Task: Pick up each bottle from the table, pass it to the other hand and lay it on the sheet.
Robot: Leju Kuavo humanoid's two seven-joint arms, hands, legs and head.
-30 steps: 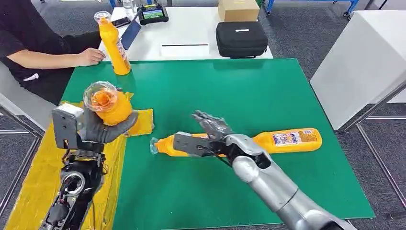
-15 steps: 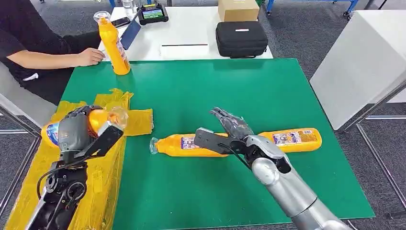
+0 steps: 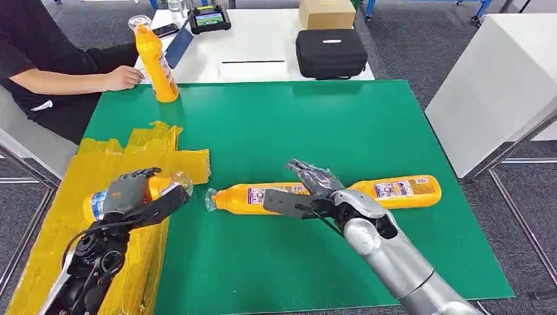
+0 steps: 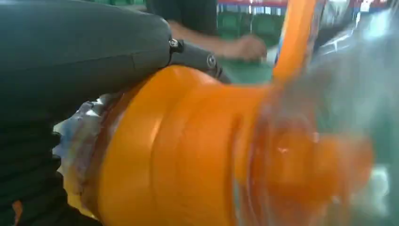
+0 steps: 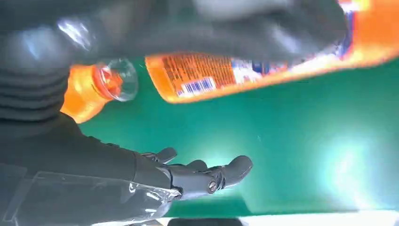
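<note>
The left hand (image 3: 134, 197) has swung down, still around its bottle (image 3: 157, 187), now nearly flat over the yellow sheet (image 3: 98, 164), and is releasing the bottle, while the right hand (image 3: 309, 190) hovers, fingers apart, above the next bottle (image 3: 253, 199).

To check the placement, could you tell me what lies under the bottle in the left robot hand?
The yellow sheet lies under the bottle in the left robot hand. The bottle is not touching it.

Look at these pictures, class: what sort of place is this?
Probably a robotics lab or test workspace: a green mat taped with a yellow sheet, a white table holding a handheld controller and black case, and a person sitting alongside.
</note>
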